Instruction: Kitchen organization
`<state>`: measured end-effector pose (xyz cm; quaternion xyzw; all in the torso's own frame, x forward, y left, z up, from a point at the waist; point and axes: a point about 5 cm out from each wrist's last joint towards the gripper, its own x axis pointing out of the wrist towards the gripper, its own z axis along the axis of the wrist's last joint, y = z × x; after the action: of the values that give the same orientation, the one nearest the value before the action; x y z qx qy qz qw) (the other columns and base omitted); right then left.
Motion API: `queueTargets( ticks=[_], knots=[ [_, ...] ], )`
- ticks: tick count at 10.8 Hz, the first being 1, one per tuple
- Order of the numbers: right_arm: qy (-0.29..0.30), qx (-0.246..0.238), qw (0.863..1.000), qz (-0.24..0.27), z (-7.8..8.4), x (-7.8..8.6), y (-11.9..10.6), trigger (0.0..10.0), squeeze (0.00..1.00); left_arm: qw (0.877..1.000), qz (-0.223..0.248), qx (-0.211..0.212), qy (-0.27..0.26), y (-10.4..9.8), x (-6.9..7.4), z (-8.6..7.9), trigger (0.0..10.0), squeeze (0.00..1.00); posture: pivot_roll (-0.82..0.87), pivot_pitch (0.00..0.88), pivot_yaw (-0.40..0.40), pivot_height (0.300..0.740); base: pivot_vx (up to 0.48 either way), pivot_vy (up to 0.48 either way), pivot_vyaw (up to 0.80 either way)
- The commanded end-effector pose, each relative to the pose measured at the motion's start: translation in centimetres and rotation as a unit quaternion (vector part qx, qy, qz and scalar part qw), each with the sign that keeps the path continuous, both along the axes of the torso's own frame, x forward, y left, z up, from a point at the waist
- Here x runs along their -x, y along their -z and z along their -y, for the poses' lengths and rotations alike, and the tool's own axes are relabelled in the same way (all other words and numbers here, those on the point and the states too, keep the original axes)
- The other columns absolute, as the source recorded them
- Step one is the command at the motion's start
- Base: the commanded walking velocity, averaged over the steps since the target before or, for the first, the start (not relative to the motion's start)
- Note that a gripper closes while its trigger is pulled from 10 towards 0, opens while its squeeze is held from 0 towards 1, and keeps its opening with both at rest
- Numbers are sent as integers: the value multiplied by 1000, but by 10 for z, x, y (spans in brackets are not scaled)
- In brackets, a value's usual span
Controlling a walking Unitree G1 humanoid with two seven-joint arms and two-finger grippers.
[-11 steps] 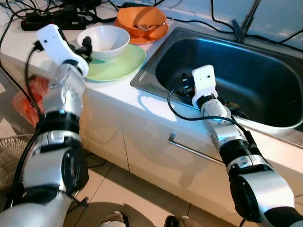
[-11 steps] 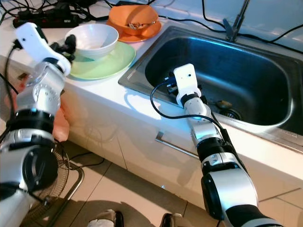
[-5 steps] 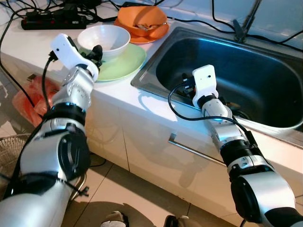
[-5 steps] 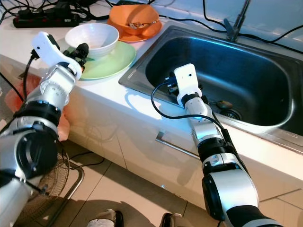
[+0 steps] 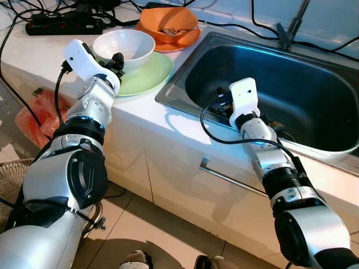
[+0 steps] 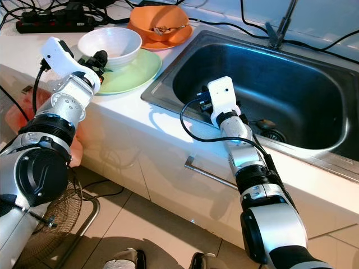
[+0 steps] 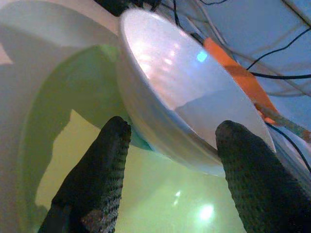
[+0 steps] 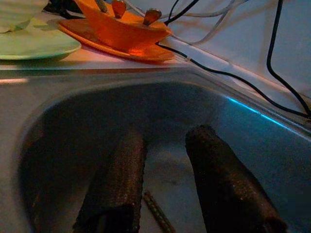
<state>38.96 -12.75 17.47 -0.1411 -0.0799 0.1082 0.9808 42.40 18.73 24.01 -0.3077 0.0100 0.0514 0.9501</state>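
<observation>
A white bowl (image 5: 124,47) stands on a light green plate (image 5: 148,75) on the white counter, left of the sink. My left gripper (image 5: 115,60) is open at the bowl's near side, and in the left wrist view its black fingers (image 7: 97,179) flank the bowl's wall (image 7: 170,102) just above the plate (image 7: 73,102). Behind stands an orange bowl (image 5: 168,22) holding utensils, on an orange plate (image 5: 188,39). My right gripper (image 5: 221,98) hangs open inside the steel sink (image 5: 314,89) near its left wall, with nothing between its fingers (image 8: 116,184).
A faucet (image 5: 291,25) rises behind the sink. A black power strip (image 5: 61,25) and several cables lie along the counter's back. A thin rod (image 8: 155,213) lies on the sink floor. A red bag (image 5: 33,120) and a wire fan (image 5: 11,179) sit on the floor left.
My left arm has swung right and down, bringing its gripper from beside the plate's left edge up to the white bowl. The right arm has stayed in the sink.
</observation>
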Motion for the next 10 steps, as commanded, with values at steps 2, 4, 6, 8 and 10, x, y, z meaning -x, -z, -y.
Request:
queueTargets(
  ticks=[2, 4, 6, 8, 10],
  knots=[
    [3, 3, 1000, -25, 3, 2, 11, 10000, 0, 1000, 0, 0, 7, 0, -1, 8, 10000, 0, 63, 119, -23, 740, 0, 0, 0],
    [3, 4, 1000, -24, 3, 2, 10, 10000, 0, 1000, 16, 4, 8, -12, -3, 9, 10000, 0, 59, 114, -24, 740, 0, 0, 0],
    [4, 5, 1000, -24, 4, 2, 10, 10000, 0, 1000, 22, 6, 7, -18, -4, 9, 10000, 0, 59, 111, -24, 740, 0, 0, 0],
    [0, 6, 1000, -25, 2, 3, 11, 10000, 0, 1000, 22, 16, 8, -18, -4, 10, 10000, 0, 51, 105, -26, 740, 0, 0, 0],
    [1, 8, 1000, -27, 4, 3, 11, 10000, 0, 1000, 10, 19, -7, -14, -3, 5, 10000, 0, 43, 106, -26, 740, 0, 0, 0]
  ],
)
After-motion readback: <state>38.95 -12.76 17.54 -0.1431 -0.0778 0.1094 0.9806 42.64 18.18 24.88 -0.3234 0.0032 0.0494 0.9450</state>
